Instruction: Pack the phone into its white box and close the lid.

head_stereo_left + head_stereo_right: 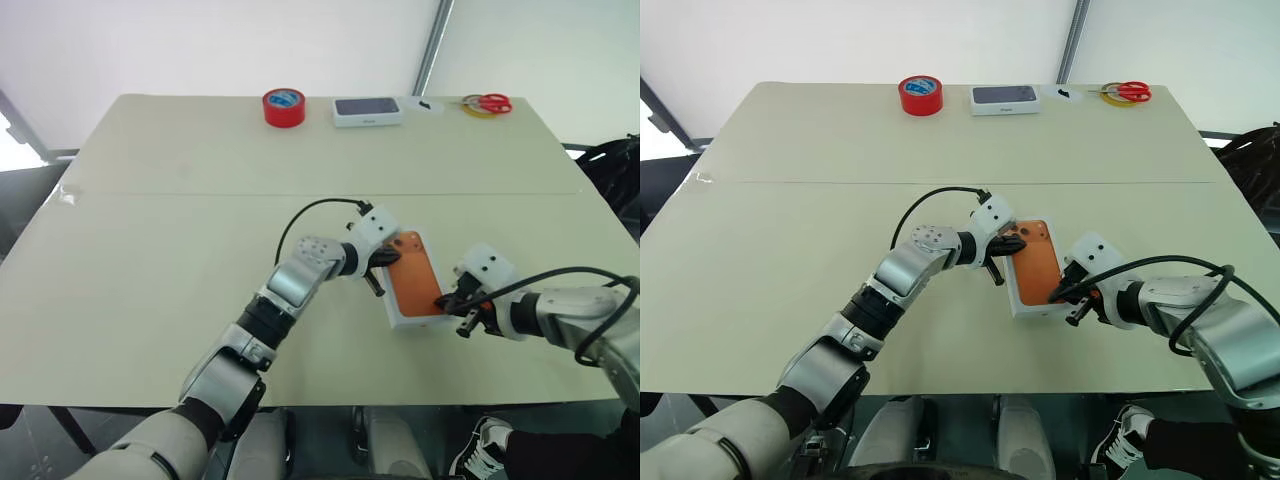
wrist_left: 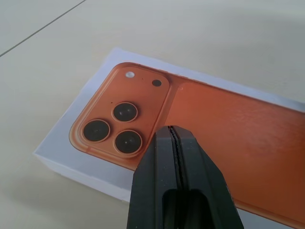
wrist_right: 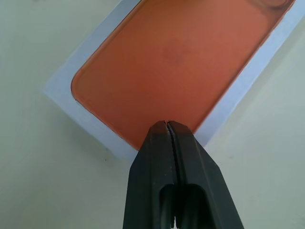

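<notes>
Both pairs of jaws are pressed together with nothing between them. Nearest the table's front edge, the right gripper [image 1: 468, 312] hovers at the near right corner of the lid [image 1: 414, 282], its closed tips over the rounded bottom end of the printed orange phone picture [image 3: 171, 62] in the right wrist view. Whether the tips actually touch the lid cannot be told from any view. The lid lies picture side up on the beige table [image 1: 150, 250], so the white box under it and the phone itself are hidden, if they are there at all; a white side wall shows along the lid's near edge, but lid and base cannot be told apart there.

Just beyond, the left gripper [image 1: 381, 262] comes in from the left at the lid's far left corner, its shut black fingers [image 2: 178, 186] over the printed three-lens camera cluster. The fingers cover part of the picture in the left wrist view, and contact is again unclear.

Well apart, along the table's far edge, stand a red tape roll [image 1: 284, 107], a white box with a dark phone picture [image 1: 367, 110], a small flat white piece [image 1: 424, 104] too small to make out, and red-handled scissors [image 1: 488, 103] lying on a yellowish ring.
</notes>
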Action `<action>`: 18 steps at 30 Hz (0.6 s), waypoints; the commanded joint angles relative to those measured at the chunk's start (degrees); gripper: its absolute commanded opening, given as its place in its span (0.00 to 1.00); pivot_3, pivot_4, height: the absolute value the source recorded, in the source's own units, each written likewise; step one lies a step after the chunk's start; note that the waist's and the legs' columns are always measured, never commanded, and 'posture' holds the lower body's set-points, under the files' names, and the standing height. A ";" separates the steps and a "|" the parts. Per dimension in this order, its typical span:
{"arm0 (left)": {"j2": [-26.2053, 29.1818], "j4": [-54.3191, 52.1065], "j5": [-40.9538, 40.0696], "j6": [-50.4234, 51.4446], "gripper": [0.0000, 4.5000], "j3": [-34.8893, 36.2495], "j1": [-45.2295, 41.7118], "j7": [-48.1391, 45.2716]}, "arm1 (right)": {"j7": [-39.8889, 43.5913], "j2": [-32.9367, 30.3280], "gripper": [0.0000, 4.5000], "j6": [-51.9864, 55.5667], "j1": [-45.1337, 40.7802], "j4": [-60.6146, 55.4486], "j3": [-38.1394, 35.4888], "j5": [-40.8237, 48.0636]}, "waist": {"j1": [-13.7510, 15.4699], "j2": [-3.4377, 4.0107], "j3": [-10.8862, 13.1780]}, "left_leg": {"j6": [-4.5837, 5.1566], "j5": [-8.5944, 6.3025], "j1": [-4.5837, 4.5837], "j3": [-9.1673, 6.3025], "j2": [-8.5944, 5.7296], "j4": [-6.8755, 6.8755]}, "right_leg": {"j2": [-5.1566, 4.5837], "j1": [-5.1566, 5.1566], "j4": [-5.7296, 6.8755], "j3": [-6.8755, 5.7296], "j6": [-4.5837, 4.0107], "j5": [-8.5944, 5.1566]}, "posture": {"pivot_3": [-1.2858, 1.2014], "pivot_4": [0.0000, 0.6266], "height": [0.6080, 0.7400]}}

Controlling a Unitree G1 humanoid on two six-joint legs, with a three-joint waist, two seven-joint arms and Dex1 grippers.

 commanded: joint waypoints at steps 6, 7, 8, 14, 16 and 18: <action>6.24 -14.05 -4.69 -1.92 0.00 11.70 5.77 2.47 | -1.32 0.47 0.00 -14.42 -0.99 7.52 -6.11 -5.80 | -0.14 0.03 0.02 | 0.02 -0.01 -0.05 0.01 0.03 0.00 | 0.02 -0.09 0.03 0.02 0.11 0.07 | 0.52 0.24 1.00; 7.14 -15.91 -5.24 -1.91 0.00 12.76 6.72 2.60 | -0.91 0.36 0.00 -16.82 -0.91 8.76 -6.40 -6.64 | -0.11 0.03 0.02 | 0.01 -0.01 -0.05 0.01 0.03 0.00 | 0.03 -0.09 0.04 0.01 0.18 0.10 | 0.52 0.24 1.00; 9.37 -19.52 -5.97 -1.39 0.00 15.00 8.85 2.62 | -0.08 0.59 0.00 -19.60 -1.68 11.05 -7.02 -6.97 | -0.13 0.03 0.02 | 0.01 -0.01 -0.05 0.01 0.03 0.00 | 0.03 -0.09 0.04 0.01 0.19 0.11 | 0.52 0.24 1.00; 20.86 -34.46 -8.02 2.43 0.00 23.58 20.84 3.14 | 7.11 3.23 0.00 -28.60 -6.52 22.18 -9.92 -3.78 | -0.07 0.05 0.03 | 0.02 -0.01 0.00 0.07 0.04 0.00 | 0.03 -0.07 0.03 0.07 0.17 0.11 | 0.52 0.24 1.00; 23.31 -37.06 -8.16 3.05 0.00 25.43 23.98 3.60 | 9.68 3.66 0.00 -30.27 -7.24 24.97 -10.41 -2.95 | 0.02 0.05 0.03 | 0.02 -0.01 -0.01 0.04 0.03 0.01 | 0.01 -0.03 0.03 0.04 0.09 0.06 | 0.52 0.24 1.00; 24.56 -39.01 -9.44 4.56 0.00 28.54 27.17 4.80 | 10.93 4.47 0.00 -31.53 -8.28 28.04 -10.36 -2.55 | -0.01 0.05 0.03 | 0.02 -0.01 -0.01 0.05 -0.02 0.01 | -0.05 0.00 0.02 0.05 0.05 0.04 | 0.52 0.24 1.00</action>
